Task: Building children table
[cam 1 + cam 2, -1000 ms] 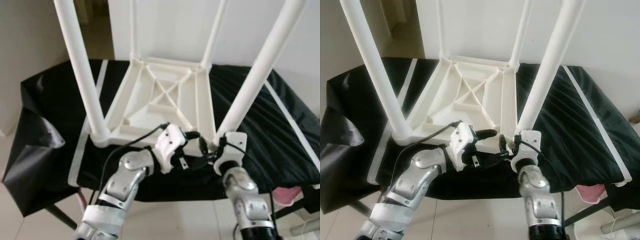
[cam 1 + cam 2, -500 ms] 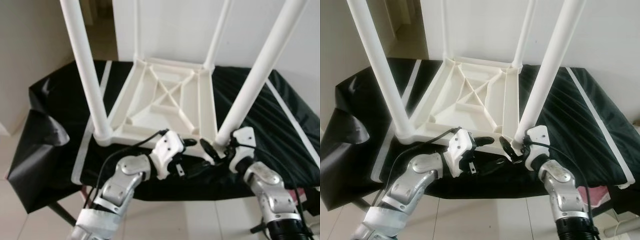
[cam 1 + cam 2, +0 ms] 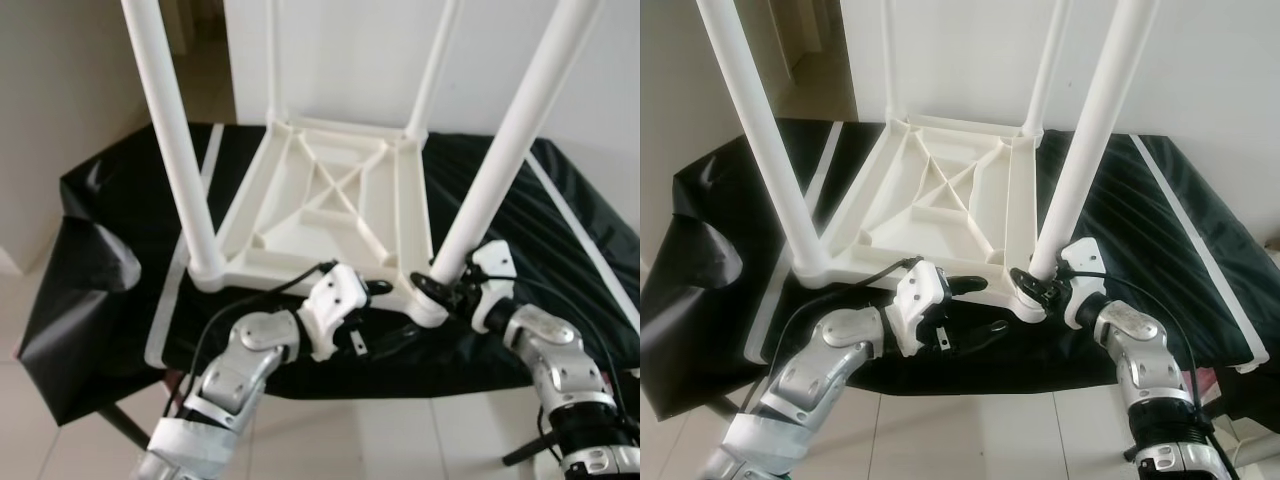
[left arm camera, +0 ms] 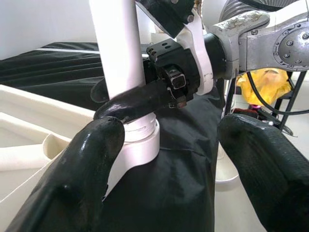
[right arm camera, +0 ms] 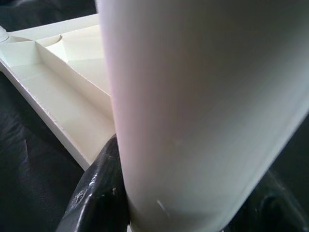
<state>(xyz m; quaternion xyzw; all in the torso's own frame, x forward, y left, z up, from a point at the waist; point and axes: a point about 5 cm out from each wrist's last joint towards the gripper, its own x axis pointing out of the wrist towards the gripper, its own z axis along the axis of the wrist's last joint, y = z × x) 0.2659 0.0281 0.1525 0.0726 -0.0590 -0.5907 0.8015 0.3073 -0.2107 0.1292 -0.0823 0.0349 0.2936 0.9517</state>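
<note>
A white children's table (image 3: 330, 200) lies upside down on a black cloth, its legs pointing up. My right gripper (image 3: 434, 289) is at the base of the near-right leg (image 3: 500, 150), where it meets its socket, and is shut round it. In the left wrist view one of its black fingers (image 4: 135, 101) curls across that leg. In the right wrist view the leg (image 5: 203, 96) runs between the fingers. My left gripper (image 3: 368, 305) stands open at the tabletop's front edge, just left of that socket, holding nothing; its fingers (image 4: 91, 159) are wide apart.
The black cloth (image 3: 110, 200) with white stripes covers the work table and sags off its left corner. The near-left leg (image 3: 170, 130) rises close to my left arm. A white wall stands behind, tiled floor below, and a yellow bag (image 4: 270, 82) sits low on the right.
My right gripper has turned at the near-right leg's base and closed round it. The left gripper has stayed near the front edge. The camera shifted slightly.
</note>
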